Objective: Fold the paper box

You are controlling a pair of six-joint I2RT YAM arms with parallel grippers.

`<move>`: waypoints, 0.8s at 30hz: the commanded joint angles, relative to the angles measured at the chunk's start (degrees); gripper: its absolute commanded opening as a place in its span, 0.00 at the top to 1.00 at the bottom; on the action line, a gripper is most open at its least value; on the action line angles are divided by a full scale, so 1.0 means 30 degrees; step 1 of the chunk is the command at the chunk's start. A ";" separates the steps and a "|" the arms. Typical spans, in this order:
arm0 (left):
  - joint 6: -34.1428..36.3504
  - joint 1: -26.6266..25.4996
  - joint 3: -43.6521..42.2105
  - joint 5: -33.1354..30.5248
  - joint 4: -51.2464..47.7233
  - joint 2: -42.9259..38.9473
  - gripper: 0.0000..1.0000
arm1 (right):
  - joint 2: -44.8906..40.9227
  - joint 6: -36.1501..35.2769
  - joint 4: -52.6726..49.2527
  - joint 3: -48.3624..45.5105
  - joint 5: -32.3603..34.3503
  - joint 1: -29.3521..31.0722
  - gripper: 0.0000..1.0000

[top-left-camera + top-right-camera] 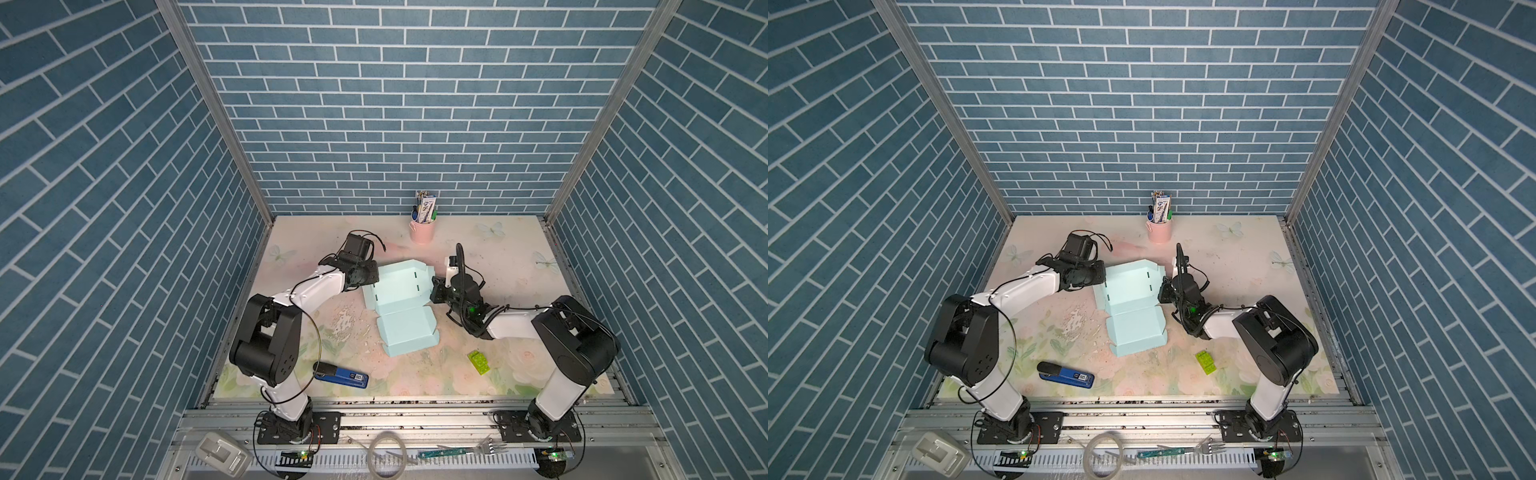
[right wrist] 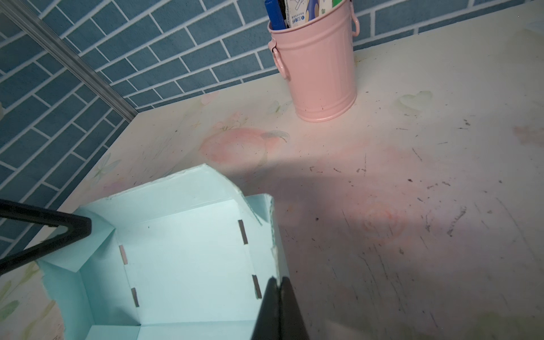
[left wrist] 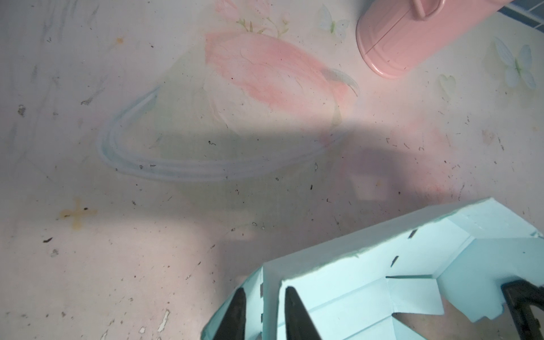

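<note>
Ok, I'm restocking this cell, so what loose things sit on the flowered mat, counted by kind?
paper box: 1
pink bucket of pens: 1
blue stapler: 1
green toy brick: 1
Total: 4

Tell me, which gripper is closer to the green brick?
Right. The right gripper pinches the right wall of the paper box, with the green brick toward the front from it; the left gripper straddles the opposite wall, farther off.
</note>
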 commanded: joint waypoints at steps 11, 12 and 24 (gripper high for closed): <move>-0.0355 -0.0666 0.1250 -0.1247 -0.0492 0.0476 0.96 | 0.0032 0.0050 0.0459 0.0076 0.1251 0.0326 1.00; -0.0241 -0.0700 0.1224 -0.1206 -0.0383 0.0518 0.97 | -0.0044 -0.0090 0.0500 0.0046 0.1235 0.0327 1.00; 0.1212 -0.0877 0.0572 -0.1223 0.0870 0.0221 1.00 | -0.3827 -0.4493 -0.1747 -0.0334 -0.0071 -0.0013 0.59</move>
